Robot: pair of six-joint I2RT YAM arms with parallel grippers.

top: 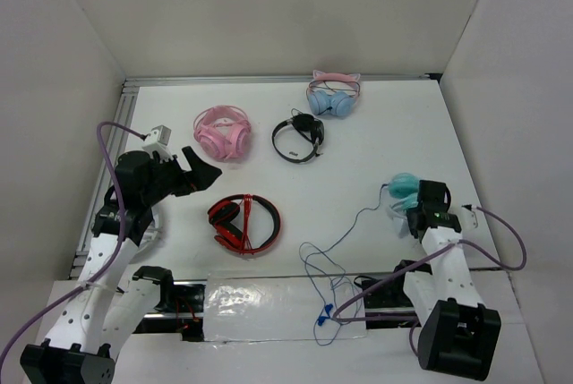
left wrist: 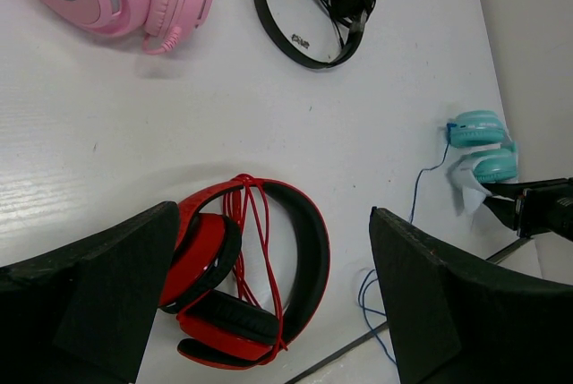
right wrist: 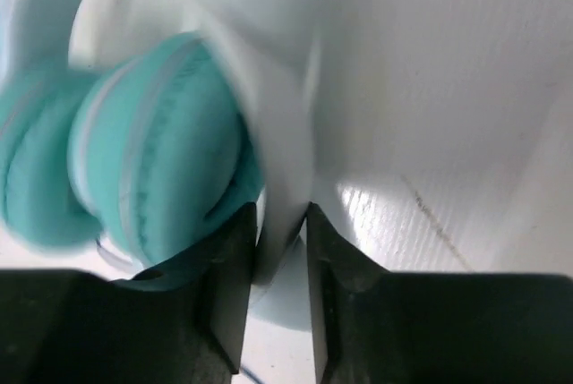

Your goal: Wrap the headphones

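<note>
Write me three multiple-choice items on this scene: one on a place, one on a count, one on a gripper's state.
1. Seen from above, where on the table are the teal headphones?
A. Right side
B. Back left corner
C. Dead centre

2. How many pairs of headphones lie on the table?
A. Three
B. Five
C. Seven

3. How do the left gripper's jaws stand?
A. Shut on a cable
B. Shut on a headband
C. Open, empty

Key:
1 A: they lie by the right gripper, which pinches their white headband.
2 B: pink, black, light-blue, red and teal.
3 C: its fingers stand wide apart, gripping nothing.
</note>
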